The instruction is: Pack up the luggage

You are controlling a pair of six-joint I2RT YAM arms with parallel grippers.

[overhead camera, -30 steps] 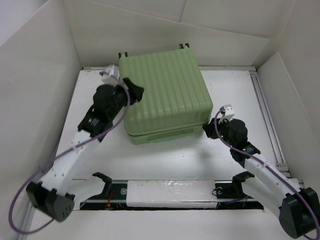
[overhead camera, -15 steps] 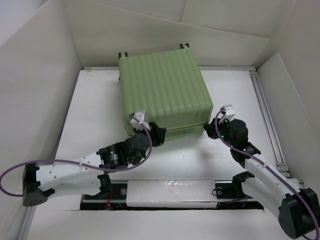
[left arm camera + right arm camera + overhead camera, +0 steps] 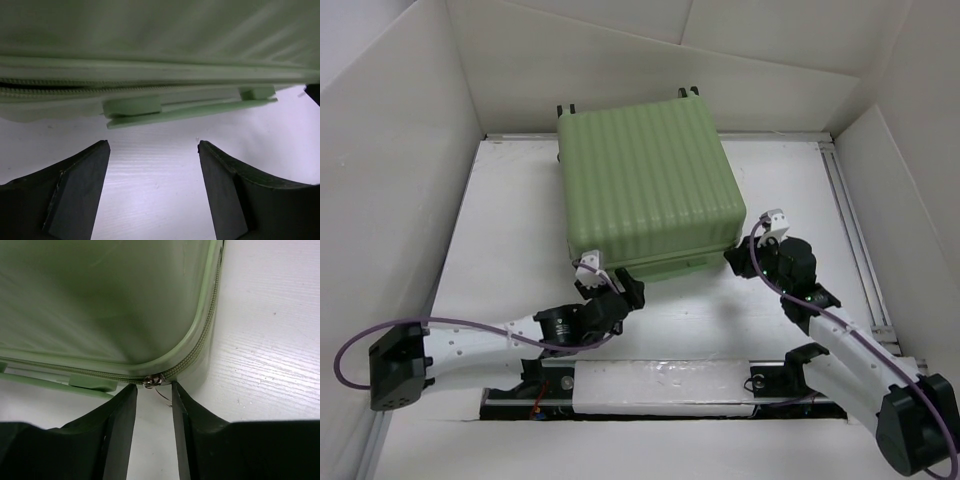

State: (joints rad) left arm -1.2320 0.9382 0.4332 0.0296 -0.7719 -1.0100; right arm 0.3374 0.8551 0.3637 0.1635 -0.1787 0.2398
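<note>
The luggage [image 3: 645,190], a pale green ribbed hard-shell suitcase, lies closed and flat on the white table. My left gripper [image 3: 626,286] sits low at its front-left corner. In the left wrist view this gripper [image 3: 152,145] is open, with only table between the fingers [image 3: 80,185] and the suitcase handle [image 3: 185,107] just ahead. My right gripper [image 3: 733,256] is at the front-right corner. The right wrist view shows that gripper [image 3: 153,387] narrowly open, its tips right at the metal zipper slider [image 3: 154,380], whose thin pull hangs in the gap.
White panel walls [image 3: 390,180] enclose the table on three sides. A metal rail [image 3: 855,240] runs along the right edge, and the mounting bar [image 3: 660,385] spans the near edge. A purple cable [image 3: 360,345] loops beside the left arm's base.
The left arm swung from the suitcase's left rear side down to its front-left corner, and its gripper opened wider. The right gripper stayed at the front-right corner.
</note>
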